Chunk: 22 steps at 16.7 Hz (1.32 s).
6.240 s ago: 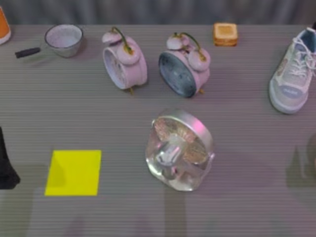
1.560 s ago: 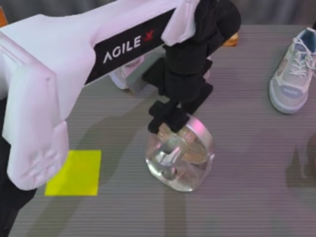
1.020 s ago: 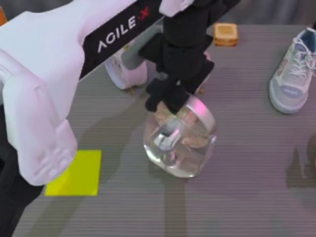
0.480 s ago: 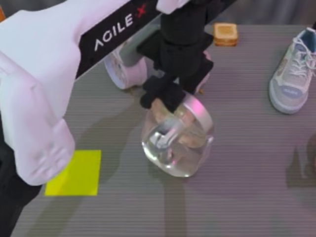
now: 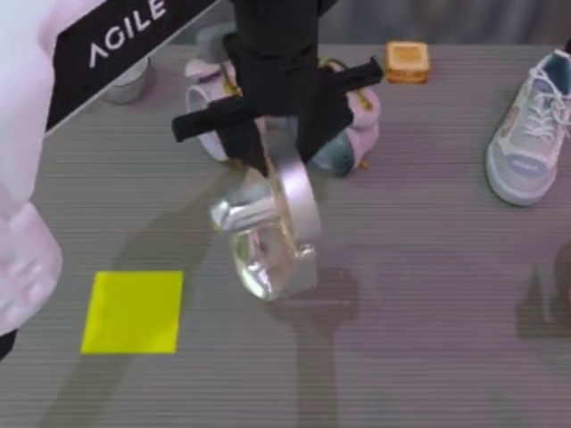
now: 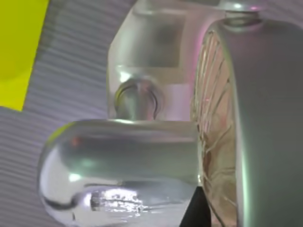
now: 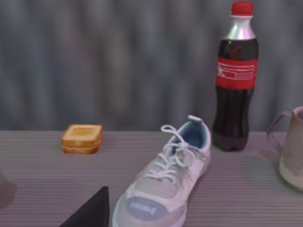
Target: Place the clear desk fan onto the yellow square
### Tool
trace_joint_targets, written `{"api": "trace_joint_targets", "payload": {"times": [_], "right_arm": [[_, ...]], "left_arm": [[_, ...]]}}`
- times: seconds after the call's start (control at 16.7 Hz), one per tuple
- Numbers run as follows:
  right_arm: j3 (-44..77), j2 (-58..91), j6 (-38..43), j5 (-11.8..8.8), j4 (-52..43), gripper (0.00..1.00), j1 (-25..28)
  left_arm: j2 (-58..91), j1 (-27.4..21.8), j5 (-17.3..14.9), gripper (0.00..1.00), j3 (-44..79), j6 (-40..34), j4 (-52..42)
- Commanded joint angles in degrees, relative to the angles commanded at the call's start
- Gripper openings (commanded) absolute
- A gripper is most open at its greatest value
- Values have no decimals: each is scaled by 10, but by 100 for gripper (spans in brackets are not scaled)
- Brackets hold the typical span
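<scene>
My left gripper [image 5: 278, 147] is shut on the rim of the clear desk fan [image 5: 268, 234], which hangs tilted on edge above the middle of the table, its shadow on the surface below. In the left wrist view the fan [image 6: 156, 156] fills the picture, with one dark fingertip [image 6: 195, 213] against its grille. The yellow square [image 5: 132, 311] lies flat at the front left, apart from the fan; a corner of that square [image 6: 19, 42] shows in the left wrist view. My right arm is parked off the right side; only one dark fingertip [image 7: 90, 213] shows in its wrist view.
Two pink alarm clocks [image 5: 355, 125] stand behind the fan, partly hidden by the arm. A toast-like block [image 5: 407, 61] sits at the back, a white sneaker [image 5: 531, 129] at the right. A cola bottle [image 7: 236, 75] and a mug [image 7: 291, 151] stand beyond the sneaker.
The left gripper has lifted the fan off the table and carried it left, turning it to face sideways. The arm has swung left with it.
</scene>
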<state>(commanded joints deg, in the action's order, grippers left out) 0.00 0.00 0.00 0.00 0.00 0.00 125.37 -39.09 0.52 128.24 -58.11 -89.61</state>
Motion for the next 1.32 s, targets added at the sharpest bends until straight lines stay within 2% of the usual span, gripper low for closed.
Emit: {"api": "trace_joint_targets", "payload": {"times": [0.54, 0.78, 1.02, 1.2, 1.32], "right_arm": [[0, 0, 0, 0, 0, 100, 0], [0, 0, 0, 0, 0, 100, 0], [0, 0, 0, 0, 0, 100, 0], [0, 0, 0, 0, 0, 100, 0], [0, 0, 0, 0, 0, 100, 0]], "left_arm": [[-181, 77, -1, 0, -200, 697, 78], [-242, 115, -3, 0, -305, 969, 98], [-287, 148, -5, 0, -400, 1153, 110], [-307, 165, -6, 0, -448, 1228, 116], [-312, 169, -6, 0, -461, 1248, 117]]}}
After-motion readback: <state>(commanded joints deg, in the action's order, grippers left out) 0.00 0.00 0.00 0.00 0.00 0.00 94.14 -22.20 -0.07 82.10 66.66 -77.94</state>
